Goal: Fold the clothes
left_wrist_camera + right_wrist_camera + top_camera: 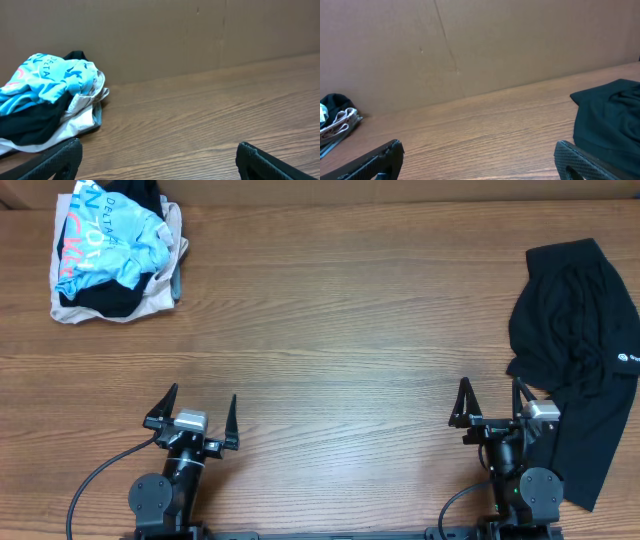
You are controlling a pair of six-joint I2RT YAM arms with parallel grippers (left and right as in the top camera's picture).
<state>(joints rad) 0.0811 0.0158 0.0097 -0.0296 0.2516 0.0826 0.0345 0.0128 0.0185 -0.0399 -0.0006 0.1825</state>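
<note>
Shorts (575,330): one, right edge.
Pile (115,255): one, upper left.
Grippers: two, left gripper (203,394), right gripper (490,384), jaws apart, empty.

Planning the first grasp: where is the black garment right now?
Overhead, the black garment lies crumpled at the right of the table, beside the right gripper, opposite the clothes pile at back left.

Left gripper (202,402) and right gripper (490,392) spread wide — both low, pointing forward
</note>
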